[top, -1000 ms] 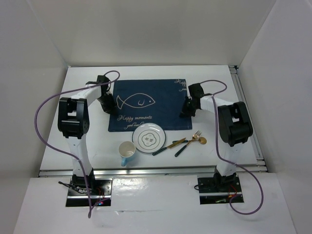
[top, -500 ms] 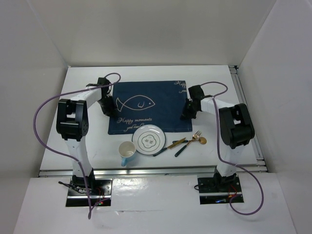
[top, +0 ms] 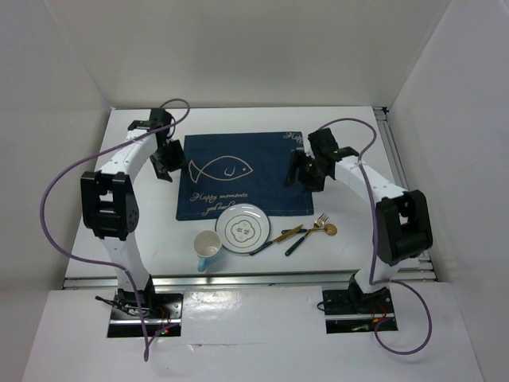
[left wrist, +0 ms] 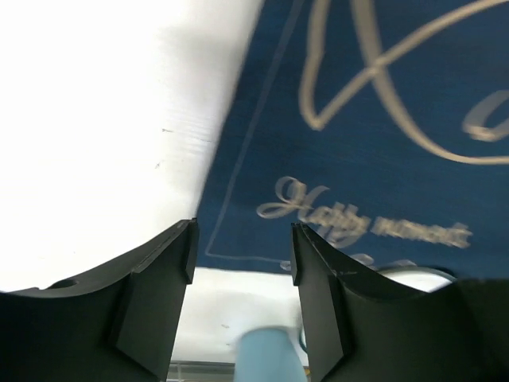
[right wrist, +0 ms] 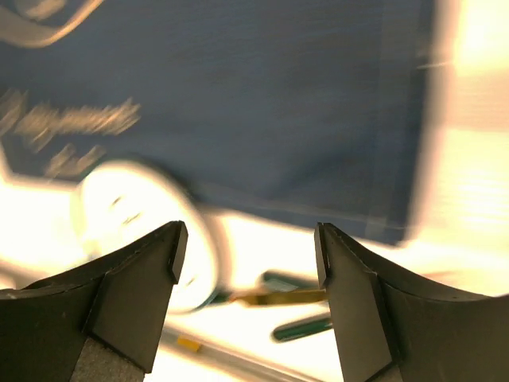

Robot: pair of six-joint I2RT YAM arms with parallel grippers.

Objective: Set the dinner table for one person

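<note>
Two arms reach forward from the near edge over the white surface [top: 350, 131], the broad flat top that carries everything here. The left arm climbs from its base, bends at the elbow and stretches away. Its left end effector [top: 165, 161] points down just off the left edge of the navy placemat [top: 238, 171]. Seen from its wrist, the dark fingers [left wrist: 155, 274] stand well apart with nothing between them, only the mat's corner and bare white below. The right arm holds its elbow out to the right and angles its forearm inward, so the right end effector [top: 301, 171] hangs over the mat's right edge. Its wrist view is blurred, but the jaws are plainly spread wide and empty. A white plate [top: 242, 226] laps over the mat's near edge. A pale blue cup [top: 207, 248] stands just to its left. A small cluster of cutlery [top: 304, 233] lies on the bare surface to the plate's right.
</note>
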